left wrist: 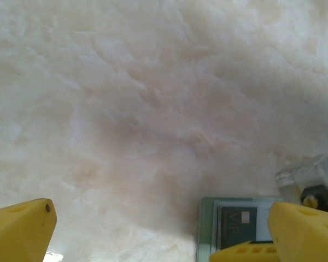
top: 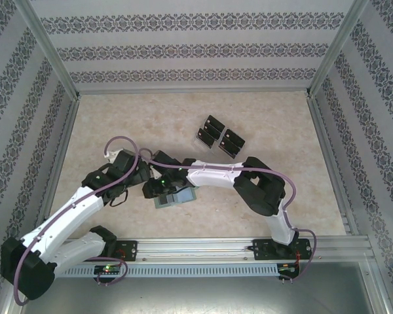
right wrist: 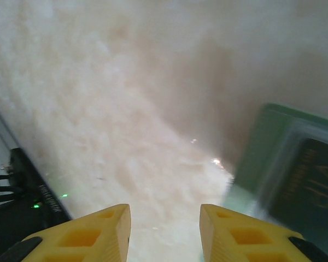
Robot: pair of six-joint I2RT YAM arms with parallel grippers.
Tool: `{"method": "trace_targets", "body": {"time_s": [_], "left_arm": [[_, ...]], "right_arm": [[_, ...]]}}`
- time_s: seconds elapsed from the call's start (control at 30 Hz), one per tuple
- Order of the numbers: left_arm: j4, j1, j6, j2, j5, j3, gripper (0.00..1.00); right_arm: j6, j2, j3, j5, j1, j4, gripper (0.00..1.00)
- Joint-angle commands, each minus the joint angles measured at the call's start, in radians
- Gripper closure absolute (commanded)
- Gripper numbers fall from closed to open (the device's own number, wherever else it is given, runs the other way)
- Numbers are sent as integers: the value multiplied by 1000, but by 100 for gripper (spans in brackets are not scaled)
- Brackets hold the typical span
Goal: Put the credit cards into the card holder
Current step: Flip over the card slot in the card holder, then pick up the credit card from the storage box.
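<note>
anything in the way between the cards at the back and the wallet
No loose object lies between the cards and the wallet. The right arm crosses that line, and the left gripper and right gripper are at the wallet.

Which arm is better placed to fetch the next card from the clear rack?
Probably the right. The rack with black cards stands just beyond its forearm, and its tool is open; the left arm would have to cross it.

Sage-green card holder [right wrist: 262,139], seemingly black card [right wrist: 311,180]
</note>
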Motion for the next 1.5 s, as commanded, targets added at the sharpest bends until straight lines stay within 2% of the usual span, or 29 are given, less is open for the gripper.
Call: {"method": "trace_targets", "body": {"time_s": [0.0,0.2,0.3,0.6,0.77,0.87,1.13,1.27,1.47], "left_arm": [[-79,41,3,-52,-33,43,0],[-141,77,23,-97,-40,77,0],[-156,81,26,-103,-35,81,0],[-90,79,59,-30,74,48,0],[-27,77,74,50,149,31,0],[1,69,77,97,178,25,0],[41,57,79,159,204,15,0],[48,51,76,164,204,11,0],[57,45,73,177,205,10,0]], "right_arm": [[-19,21,83,-36,20,-46,61],[-37,-4,154,-36,16,-70,60],[-45,-48,147,-23,-20,-77,60],[-202,-221,57,58,-279,-223,60],[-372,-189,164,159,-432,-379,60],[-468,-121,259,239,-483,-471,60],[-649,53,447,472,-497,-612,64],[-695,94,470,540,-494,-628,64],[-712,126,475,577,-491,-630,65]]}}
